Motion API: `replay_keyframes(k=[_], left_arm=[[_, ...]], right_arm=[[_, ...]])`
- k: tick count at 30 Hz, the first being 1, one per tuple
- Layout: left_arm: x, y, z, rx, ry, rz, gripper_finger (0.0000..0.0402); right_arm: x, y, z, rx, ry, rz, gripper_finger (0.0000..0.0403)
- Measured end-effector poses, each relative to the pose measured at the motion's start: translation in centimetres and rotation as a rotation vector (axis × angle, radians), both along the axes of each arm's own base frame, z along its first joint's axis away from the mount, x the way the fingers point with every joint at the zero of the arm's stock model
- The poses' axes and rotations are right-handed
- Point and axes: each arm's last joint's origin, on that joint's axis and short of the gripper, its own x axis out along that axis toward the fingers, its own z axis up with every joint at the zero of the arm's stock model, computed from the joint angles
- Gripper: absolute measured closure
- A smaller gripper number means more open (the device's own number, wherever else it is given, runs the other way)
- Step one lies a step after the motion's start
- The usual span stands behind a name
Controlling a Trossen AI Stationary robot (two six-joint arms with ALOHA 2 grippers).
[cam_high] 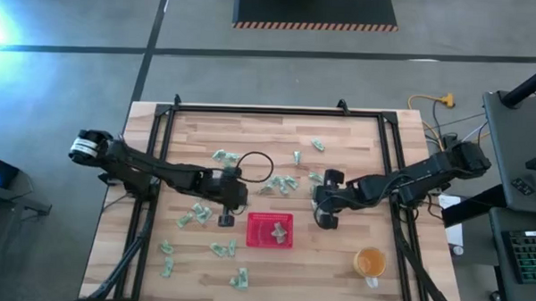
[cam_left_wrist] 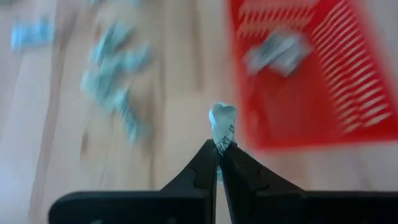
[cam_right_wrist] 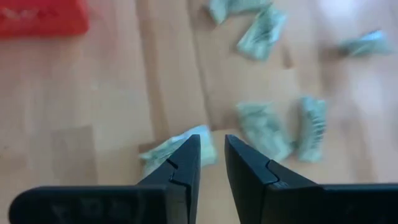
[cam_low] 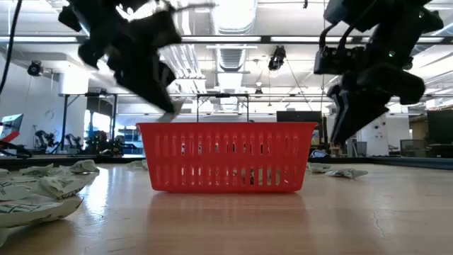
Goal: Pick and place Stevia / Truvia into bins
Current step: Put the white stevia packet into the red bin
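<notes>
Sachets (cam_low: 39, 190) lie nearest the low camera, a few near the middle of the table's front edge. Behind them stands the one red tray (cam_low: 226, 157), with both grippers above its flanks.

Left gripper (cam_high: 226, 217): fingers pressed together, pinching one sachet (cam_left_wrist: 222, 126) by its end, so that the sachet's long axis continues the line of the fingers. The tray (cam_high: 271, 230) lies just beside this gripper, toward the table's centre and right. In the left wrist view the tray's near wall (cam_left_wrist: 323, 134) is just past the held sachet and off to one side. Judgement: the coming move is a short sideways carry over that wall, followed by release. The left arm is the one positioned to deliver.

Right gripper (cam_high: 325, 219): fingers slightly apart, holding nothing, near the tray's opposite side. In the right wrist view one loose sachet (cam_right_wrist: 176, 147) lies on the table just at the fingertips, partly hidden by one finger, its long axis running across the gap.

Count, high view:
- Tray: one, holding about two sachets (cam_high: 278, 231); exact number unclear.
- Loose sachets on the table: roughly twenty, scattered on all sides of the tray.
- Orange cup (cam_high: 370, 260): one, near the table's right front corner, well apart from the tray.
</notes>
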Motion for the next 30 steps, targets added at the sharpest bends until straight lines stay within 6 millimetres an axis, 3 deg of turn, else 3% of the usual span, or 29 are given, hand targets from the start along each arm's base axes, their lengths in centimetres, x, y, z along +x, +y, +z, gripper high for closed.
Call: replay_keyframes(k=[6,8,16,21,30], left_arm=[[1.1,-2.1,1.3,-0.036,-0.205,-0.253,0.0401],[1.2,-2.5,1.0,-0.021,-0.199,-0.293,0.0401],[2.2,-2.7,-1.6,0.0,-0.116,-0.303,0.0401],[2.4,-2.7,-1.9,0.022,-0.111,-0.308,0.0399],[2.5,-2.7,-1.8,0.023,-0.131,-0.306,0.0292]], right_arm=[[0.2,0.2,-1.3,0.044,0.029,0.012,0.0339],[0.3,0.2,-1.5,0.042,0.037,0.012,0.0338],[0.5,0.3,-2.2,0.036,0.056,0.012,0.0328],[0.6,0.3,-2.2,0.037,0.052,0.011,0.0324],[0.5,0.2,-2.4,0.047,0.051,-0.013,0.0299]])
